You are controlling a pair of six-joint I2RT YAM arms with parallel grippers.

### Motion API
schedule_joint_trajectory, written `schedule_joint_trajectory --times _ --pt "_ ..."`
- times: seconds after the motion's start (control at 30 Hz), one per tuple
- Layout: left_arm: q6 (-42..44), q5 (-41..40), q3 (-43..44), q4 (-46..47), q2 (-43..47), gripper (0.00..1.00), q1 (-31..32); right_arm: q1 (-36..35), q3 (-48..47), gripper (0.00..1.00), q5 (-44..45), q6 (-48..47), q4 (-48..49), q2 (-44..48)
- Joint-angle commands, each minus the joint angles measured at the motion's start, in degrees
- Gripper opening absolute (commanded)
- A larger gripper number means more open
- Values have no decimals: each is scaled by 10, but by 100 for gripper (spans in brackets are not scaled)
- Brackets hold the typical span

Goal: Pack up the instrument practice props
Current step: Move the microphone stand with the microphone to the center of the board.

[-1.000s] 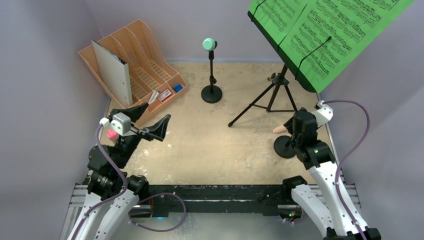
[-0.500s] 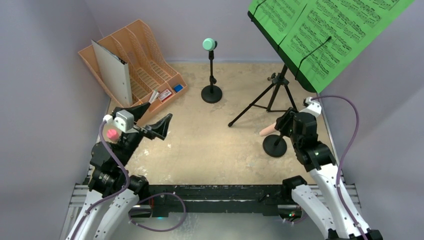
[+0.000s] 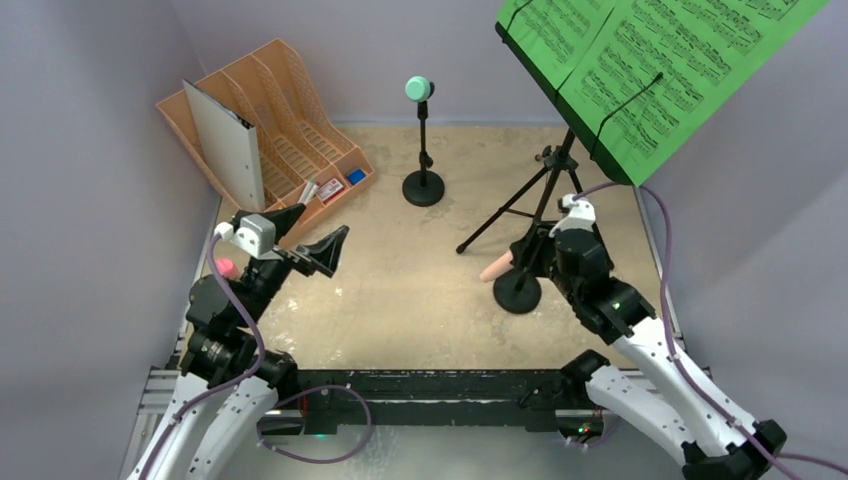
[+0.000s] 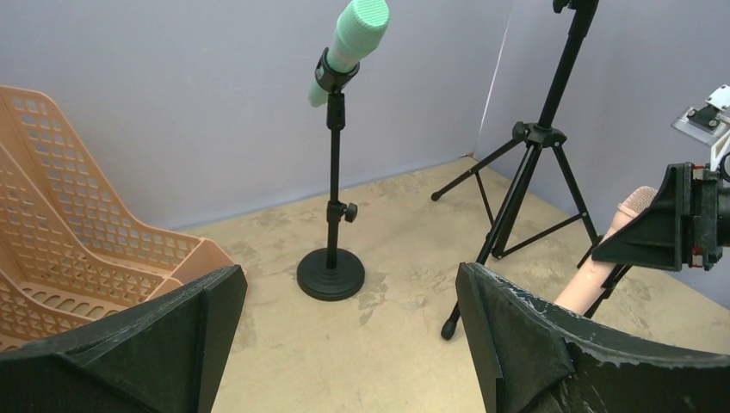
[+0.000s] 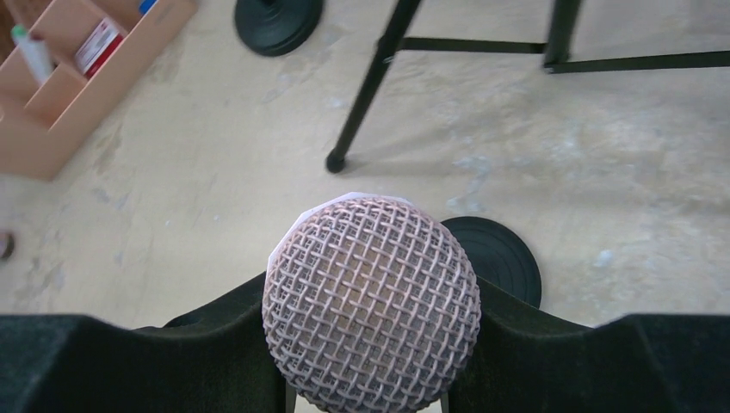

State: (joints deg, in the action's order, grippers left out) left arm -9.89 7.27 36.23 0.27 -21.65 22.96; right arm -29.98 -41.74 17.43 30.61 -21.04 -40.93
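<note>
My right gripper (image 3: 527,256) is shut on the pink microphone (image 3: 497,267), whose mesh head (image 5: 370,301) fills the gap between the fingers in the right wrist view. Its round black base (image 3: 518,292) sits just below, in front of the tripod's legs (image 3: 545,195). The green sheet-music pages (image 3: 650,60) lie on the tripod's desk at the back right. The teal microphone (image 3: 419,88) stands clipped on its pole with a round base (image 3: 423,188) at the back centre. My left gripper (image 3: 305,240) hangs wide open and holds nothing, facing that pole (image 4: 334,172).
The orange file rack (image 3: 270,130) with a grey binder (image 3: 225,140) stands at the back left, close behind my left gripper. Grey walls close in the table on three sides. One tripod foot (image 5: 334,162) rests just ahead of the pink microphone.
My right gripper has carried the pink microphone and its round base a short way leftward in front of the tripod. The left gripper has shifted slightly and stays open.
</note>
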Motion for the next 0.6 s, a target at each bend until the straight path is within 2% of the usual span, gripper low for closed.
schedule_joint_trajectory --times 0.0,0.1,0.27,0.33,0.57 --pt "2 6 19 7 -9 99 2 -69 -3 3 28 32 47 -7" --pt "2 5 19 7 -11 99 2 -135 -11 3 55 47 49 -32" --pt "-1 5 20 6 -16 99 2 -288 -41 5 166 98 60 -99" --pt "-2 6 20 6 -18 99 2 -329 -56 5 193 110 67 -132" --pt "-7 10 19 7 -20 99 2 -365 -84 3 199 106 156 -212"
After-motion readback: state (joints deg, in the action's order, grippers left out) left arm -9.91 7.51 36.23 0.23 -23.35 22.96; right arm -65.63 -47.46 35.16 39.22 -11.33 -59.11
